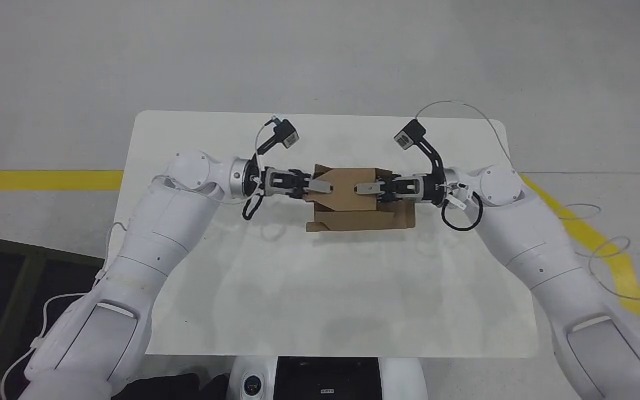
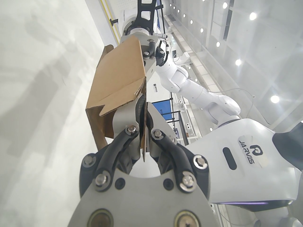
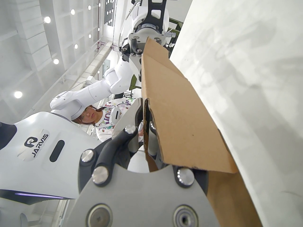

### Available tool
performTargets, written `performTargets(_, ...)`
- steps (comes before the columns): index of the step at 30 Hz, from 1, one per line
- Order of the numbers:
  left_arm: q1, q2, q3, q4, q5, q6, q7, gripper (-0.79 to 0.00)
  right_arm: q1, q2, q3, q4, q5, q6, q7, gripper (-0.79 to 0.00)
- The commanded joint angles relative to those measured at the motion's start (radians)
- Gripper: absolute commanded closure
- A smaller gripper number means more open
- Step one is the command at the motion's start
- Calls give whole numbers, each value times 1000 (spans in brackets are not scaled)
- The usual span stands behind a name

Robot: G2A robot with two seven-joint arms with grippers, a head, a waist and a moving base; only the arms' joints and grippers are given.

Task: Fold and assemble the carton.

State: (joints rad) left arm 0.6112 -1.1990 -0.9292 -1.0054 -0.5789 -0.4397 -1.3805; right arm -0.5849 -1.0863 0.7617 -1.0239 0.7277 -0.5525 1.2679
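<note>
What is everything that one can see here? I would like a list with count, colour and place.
carton: one, brown, partly folded, over the table's middle, between the two grippers.
table: one, white, under the carton.
tape: two stretches, yellow, on the grey floor either side of the table.
left gripper: one, silver and black, shut on one end of the carton.
right gripper: one, silver and black, shut on the opposite end.

White table (image 1: 300,290) on pale grey floor (image 1: 300,50); yellow stripe (image 1: 60,180) either side; round ceiling lights (image 2: 252,15) overhead.
</note>
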Motion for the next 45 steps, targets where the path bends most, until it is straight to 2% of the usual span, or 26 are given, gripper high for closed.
performTargets(1, 2, 1, -3, 0, -5, -3, 4, -785, 1, 0, -1, 3, -1, 0, 0, 0)
performTargets(13, 26, 4, -51, -1, -114, 11, -11, -785, 9, -2, -14, 39, -34, -15, -15, 0)
performTargets(25, 23, -10, -58, -18, -197, 42, -23, -785, 15, -11, -15, 95, -40, -39, -39, 0)
performTargets(45, -43, -64, 33, 0, -170, 29, -28, -785, 28, -35, -20, 63, -73, -37, -37, 0)
